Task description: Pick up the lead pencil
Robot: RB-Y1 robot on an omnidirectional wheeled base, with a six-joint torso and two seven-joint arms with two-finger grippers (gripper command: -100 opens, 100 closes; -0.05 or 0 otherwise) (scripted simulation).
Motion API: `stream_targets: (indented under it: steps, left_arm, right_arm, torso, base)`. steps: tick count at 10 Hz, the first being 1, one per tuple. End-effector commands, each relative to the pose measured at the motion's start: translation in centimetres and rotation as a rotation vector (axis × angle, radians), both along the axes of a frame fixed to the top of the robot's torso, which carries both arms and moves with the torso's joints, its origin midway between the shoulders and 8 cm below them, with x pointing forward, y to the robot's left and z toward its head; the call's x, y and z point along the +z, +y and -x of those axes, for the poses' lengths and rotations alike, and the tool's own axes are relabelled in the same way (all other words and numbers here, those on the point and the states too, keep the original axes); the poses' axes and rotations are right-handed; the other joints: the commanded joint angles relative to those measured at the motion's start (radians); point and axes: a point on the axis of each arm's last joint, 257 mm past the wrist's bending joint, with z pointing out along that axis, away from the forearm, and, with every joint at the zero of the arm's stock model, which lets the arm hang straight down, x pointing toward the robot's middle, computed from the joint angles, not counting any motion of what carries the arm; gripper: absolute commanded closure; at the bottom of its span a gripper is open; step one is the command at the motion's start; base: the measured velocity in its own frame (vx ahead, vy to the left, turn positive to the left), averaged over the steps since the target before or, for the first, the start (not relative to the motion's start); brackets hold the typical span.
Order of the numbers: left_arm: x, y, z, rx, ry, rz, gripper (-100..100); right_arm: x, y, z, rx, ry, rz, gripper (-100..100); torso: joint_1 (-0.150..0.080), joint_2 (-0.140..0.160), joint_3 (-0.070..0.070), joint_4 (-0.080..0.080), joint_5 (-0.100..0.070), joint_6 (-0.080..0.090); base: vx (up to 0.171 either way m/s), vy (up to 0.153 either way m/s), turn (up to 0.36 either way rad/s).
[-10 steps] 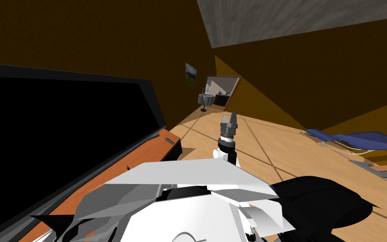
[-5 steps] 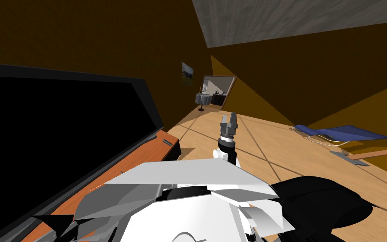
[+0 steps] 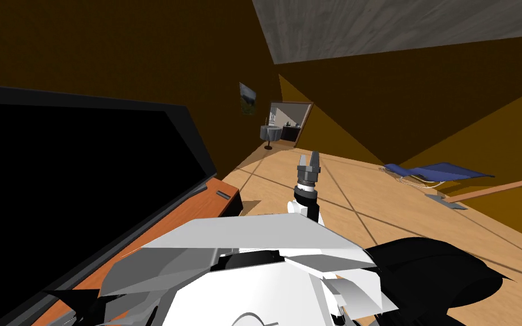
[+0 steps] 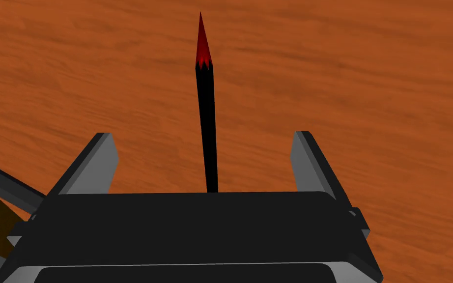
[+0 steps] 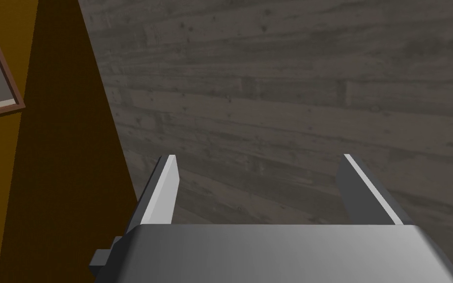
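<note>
My left gripper [image 4: 202, 135] is open, its 2 fingers [image 4: 98, 162] standing wide apart with nothing between their pads yet. The lead pencil [image 4: 207, 127] lies on the reddish-brown wooden top [image 4: 368, 73], in the gap between those fingers and about midway between them. It is black with a red sharpened tip. Its long axis runs straight away from the gripper's body, with the tip pointing ahead of me and the blunt end hidden under the dark block.

That is the relation the grasp depends on. The shaft lies across the line my fingers close along, so I judge they would meet its 2 long sides squarely rather than its ends. Neither finger touches it. I cannot tell from this angle how far my fingertips sit above the wood, so they may need to go lower before closing, or the thin shaft could roll out from under the blades.

My right gripper [image 3: 309, 164] is raised in front of my chest, well apart from the pencil, with its fingers [image 5: 166, 186] also spread open, so the left arm is plainly the nearer one
</note>
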Motion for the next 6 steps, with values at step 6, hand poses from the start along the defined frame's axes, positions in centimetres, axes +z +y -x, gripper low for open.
stream_targets:
  steps: [6]
  left_arm:
    - [-0.3,3.0,3.6,0.053,0.079,-0.053,-100]
  right_arm:
    - [0.0,0.0,0.0,0.000,0.000,0.000,0]
  torso:
    - [0.000,0.000,0.000,0.000,0.000,-0.001]
  base:
    - [0.023,0.010,-0.067]
